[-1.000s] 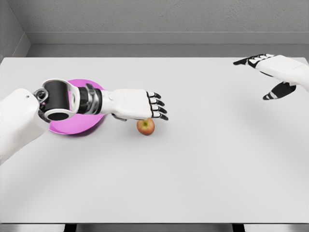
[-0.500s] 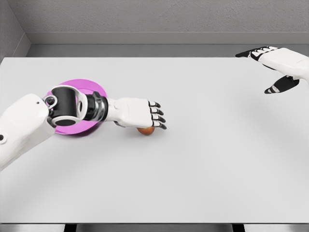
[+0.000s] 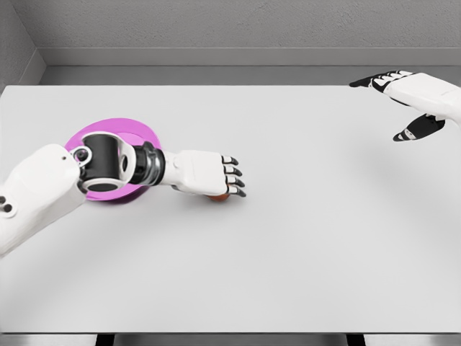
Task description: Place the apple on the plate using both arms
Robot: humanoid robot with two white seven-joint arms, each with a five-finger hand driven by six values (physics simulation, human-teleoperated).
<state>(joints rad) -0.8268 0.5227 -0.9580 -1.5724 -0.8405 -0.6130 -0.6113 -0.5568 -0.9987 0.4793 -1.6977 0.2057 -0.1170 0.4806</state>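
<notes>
A wide white counter (image 3: 302,245) fills the view under soft, even light. Behind it runs a grey textured wall (image 3: 238,21) with a paler ledge along its base.

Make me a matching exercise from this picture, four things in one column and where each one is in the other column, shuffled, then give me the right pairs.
Things:
1. apple
2. plate
3. left robot hand
4. right robot hand

Places:
A. raised over the table's far right corner, fingers spread
B. partly hidden behind the left forearm
C. almost covered, only a sliver showing under a palm
D. lowered over the fruit near the table's middle left

Pairs: 1-C, 2-B, 3-D, 4-A
</notes>
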